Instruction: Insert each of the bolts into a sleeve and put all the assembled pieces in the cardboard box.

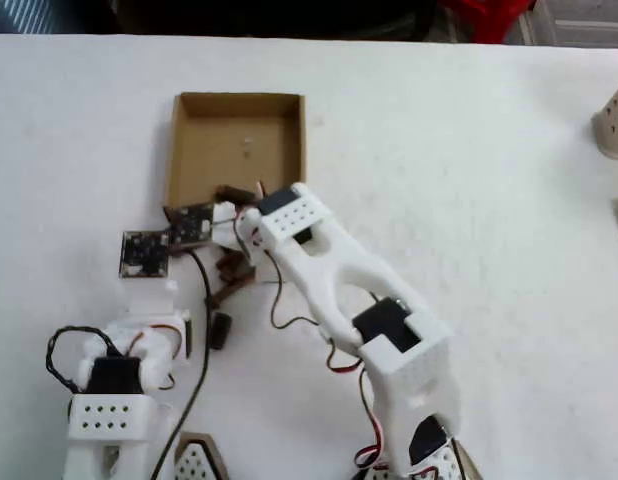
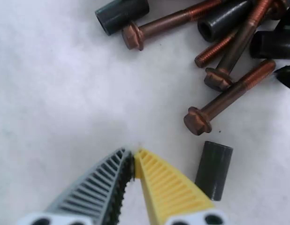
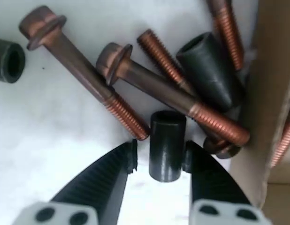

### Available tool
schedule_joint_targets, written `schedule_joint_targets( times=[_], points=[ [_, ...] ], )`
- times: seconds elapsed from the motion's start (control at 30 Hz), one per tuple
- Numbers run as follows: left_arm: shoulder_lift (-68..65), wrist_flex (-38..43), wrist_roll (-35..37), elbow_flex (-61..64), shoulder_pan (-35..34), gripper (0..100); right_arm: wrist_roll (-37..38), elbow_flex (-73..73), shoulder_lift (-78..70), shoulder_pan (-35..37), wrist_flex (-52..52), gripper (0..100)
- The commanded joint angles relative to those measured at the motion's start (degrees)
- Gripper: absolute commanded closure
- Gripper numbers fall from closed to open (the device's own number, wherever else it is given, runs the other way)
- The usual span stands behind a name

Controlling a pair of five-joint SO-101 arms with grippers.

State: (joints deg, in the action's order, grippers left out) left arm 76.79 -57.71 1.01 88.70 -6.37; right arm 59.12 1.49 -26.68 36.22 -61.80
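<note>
Right gripper (image 3: 159,158): its black fingers are standing apart on either side of a black sleeve (image 3: 167,145). One finger is touching it and the other is sitting just off it, so it is not clamping.
Left gripper (image 2: 134,157): its grey and yellow fingers are meeting at the tips with nothing between them, pointing at the white table (image 2: 51,93).
Loose sleeve (image 2: 214,170): it is lying on the table just beside the yellow finger.
Copper bolts (image 3: 168,91): they are lying crossed in a pile just past the black sleeve, mixed with more dark sleeves, none of them inserted as far as can be seen.
Cardboard box (image 1: 219,140): it is sitting open on the table beyond the right gripper, and the pile is resting against its near wall.
</note>
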Motion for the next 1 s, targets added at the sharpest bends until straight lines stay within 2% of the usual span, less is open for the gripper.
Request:
schedule_joint_targets(
  times=[0.0, 0.23, 0.43, 0.5, 0.6, 0.9, 0.97],
  points=[
    [0.66, 1.58, -0.62, -0.26, 0.48, 98, -0.09, -3.08, -0.13, 0.04, 1.01, 84.3],
    [0.66, 1.58, -0.62, -0.26, 0.48, 98, -3.16, -6.42, -0.22, 0.13, -0.22, 84.4],
    [0.66, 1.58, -0.62, -0.26, 0.48, 98, -2.90, -6.33, -2.07, -0.04, -0.13, 84.4],
    [0.66, 1.67, -0.62, -0.26, 0.48, 98, -2.90, -6.51, -3.65, 0.13, -0.04, 87.8],
    [0.66, 1.67, -0.62, -0.26, 0.40, 98, -2.90, -6.51, -4.00, 0.22, -0.04, 98.8],
    [0.66, 1.67, -0.62, -0.26, 0.31, 98, -3.52, -6.07, 0.66, -1.36, -5.58, 98.1],
    [0.66, 1.67, -0.62, -0.26, 0.31, 98, -6.86, -6.07, 2.95, -1.63, -7.78, 98.1]
  ],
)
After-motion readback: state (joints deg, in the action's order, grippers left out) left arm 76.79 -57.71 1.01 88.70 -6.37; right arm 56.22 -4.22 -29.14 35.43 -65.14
